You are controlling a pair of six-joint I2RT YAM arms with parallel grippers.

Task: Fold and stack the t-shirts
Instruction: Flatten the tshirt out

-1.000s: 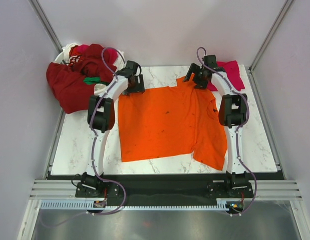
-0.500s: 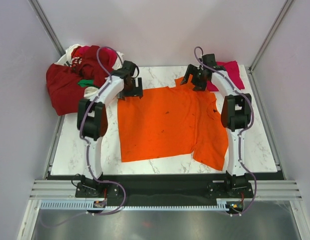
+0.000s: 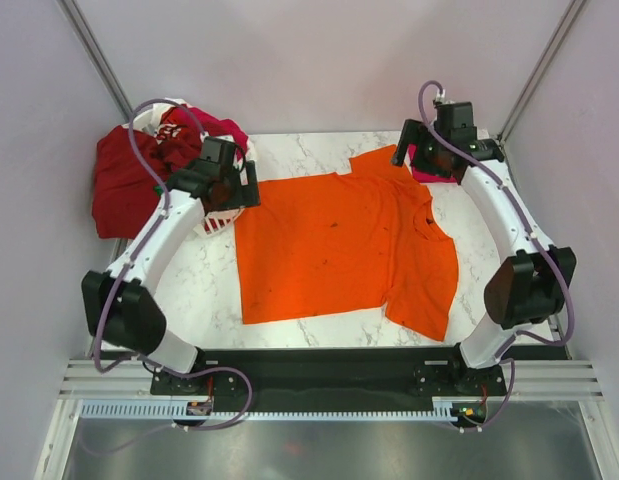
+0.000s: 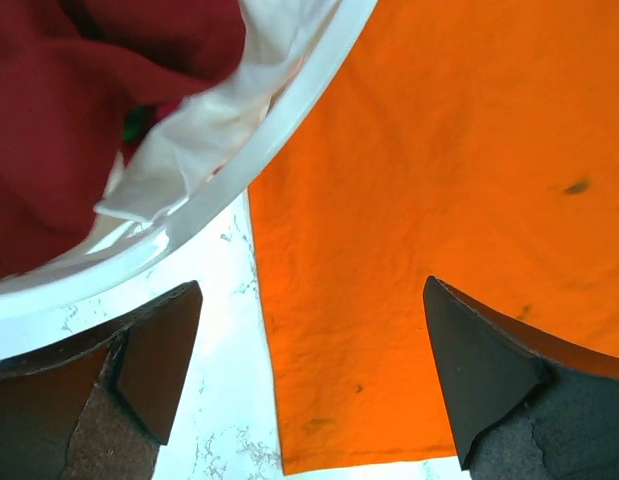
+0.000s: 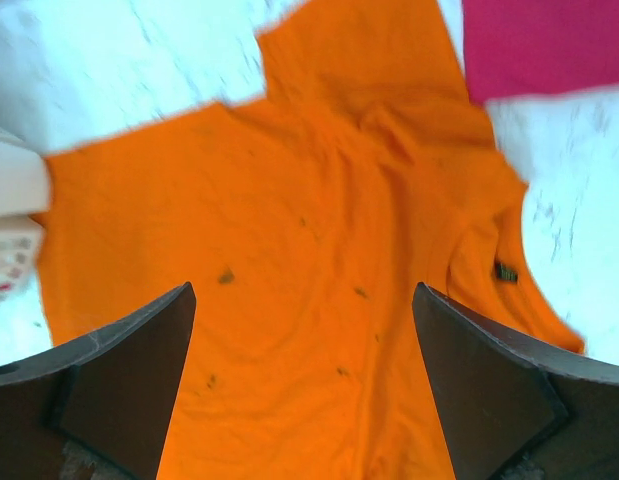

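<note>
Orange t-shirt [image 3: 334, 245] lies spread flat in the middle of your marble table [image 3: 204, 290], wrinkled and flecked with small dark spots, its collar toward the right. A magenta t-shirt [image 5: 549, 40] sits just past its far right corner, and dark red t-shirts [image 3: 114, 190] fill the white basket [image 4: 289, 110] at far left. Your left arm reaches over the shirt's far left corner beside the basket rim; your right arm arches over the far right. Left gripper [image 4: 314, 375] and right gripper [image 5: 304, 390] both hang with jaws spread wide, holding nothing.
</note>
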